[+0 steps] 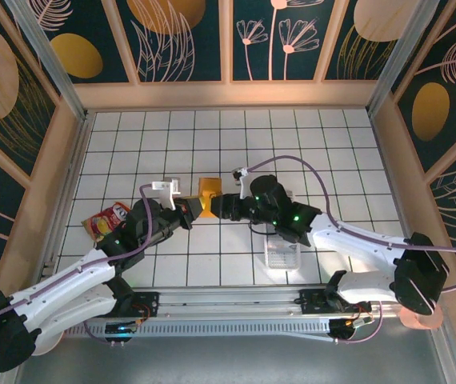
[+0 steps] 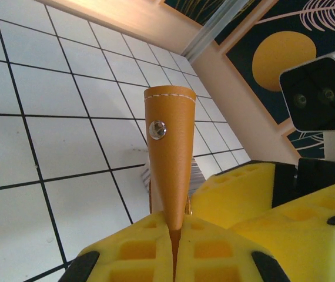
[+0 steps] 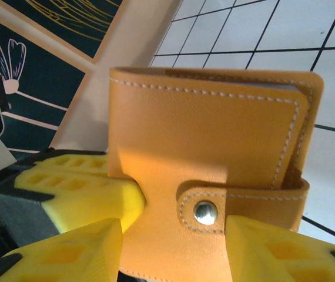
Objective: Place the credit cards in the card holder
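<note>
The tan card holder [image 1: 208, 194] hangs above the middle of the table, between the two grippers. My left gripper [image 2: 175, 241] is shut on the lower end of its spine [image 2: 168, 153], which stands upright with a metal snap near the top. Behind the spine a clear tray on the table shows as grey-white stripes. The right wrist view has the card holder [image 3: 203, 135] face-on, with its clasp tab and snap [image 3: 205, 212]. My right gripper [image 3: 173, 252] stands open, one yellow finger on either side of the holder's lower part. Whether they press on it I cannot tell.
A red-yellow snack packet [image 1: 108, 220] lies to the left, beside the left arm. A clear rectangular tray [image 1: 282, 252] sits under the right arm. Wooden walls [image 1: 228, 94] close in the white tiled table on three sides.
</note>
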